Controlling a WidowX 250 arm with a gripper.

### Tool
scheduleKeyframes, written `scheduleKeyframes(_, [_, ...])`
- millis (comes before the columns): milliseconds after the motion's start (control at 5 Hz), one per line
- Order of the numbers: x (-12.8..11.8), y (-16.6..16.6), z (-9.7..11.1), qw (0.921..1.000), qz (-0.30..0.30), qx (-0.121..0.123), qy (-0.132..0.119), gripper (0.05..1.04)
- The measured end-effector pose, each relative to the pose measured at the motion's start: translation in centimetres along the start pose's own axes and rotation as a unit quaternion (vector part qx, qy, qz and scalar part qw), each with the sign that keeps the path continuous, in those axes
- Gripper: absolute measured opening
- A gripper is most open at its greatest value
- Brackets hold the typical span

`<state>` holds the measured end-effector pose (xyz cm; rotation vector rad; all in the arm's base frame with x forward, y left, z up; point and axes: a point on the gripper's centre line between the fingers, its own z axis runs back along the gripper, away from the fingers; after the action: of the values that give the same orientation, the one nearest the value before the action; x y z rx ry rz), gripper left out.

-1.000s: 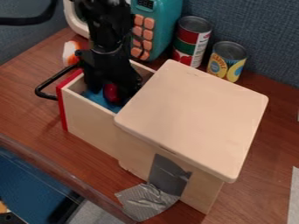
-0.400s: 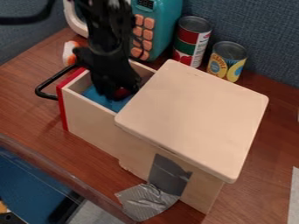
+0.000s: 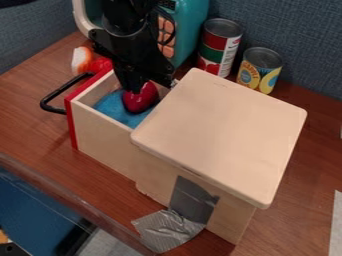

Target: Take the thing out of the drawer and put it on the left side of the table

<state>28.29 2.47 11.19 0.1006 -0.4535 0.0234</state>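
Camera view: one claw, grip not determinable, was at one red object in one drawer; two cans stood behind one box.

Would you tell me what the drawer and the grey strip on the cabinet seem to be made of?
The drawer looks like matte wood, judging by its pale, bare side; its red front is probably painted. The grey strip is likely duct tape, creased with a silvery sheen.

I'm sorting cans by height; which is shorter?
The yellow-labelled can, on the view's right; the red-and-green can beside it is taller.
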Motion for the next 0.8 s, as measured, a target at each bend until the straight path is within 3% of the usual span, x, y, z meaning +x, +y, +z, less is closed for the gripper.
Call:
scheduleKeyframes(200, [0.1,0.0,0.0,1.0000,-0.005,-0.001,-0.003,0.449])
scheduleKeyframes(400, [0.1,0.1,-0.9,0.9999,-0.014,0.006,-0.001,0.764])
scheduleKeyframes(600, [-0.3,0.6,-2.2,0.9997,-0.017,0.015,0.009,0.997])
scheduleKeyframes(800, [-0.2,1.1,-3.0,0.9996,-0.013,0.023,0.006,1.004])
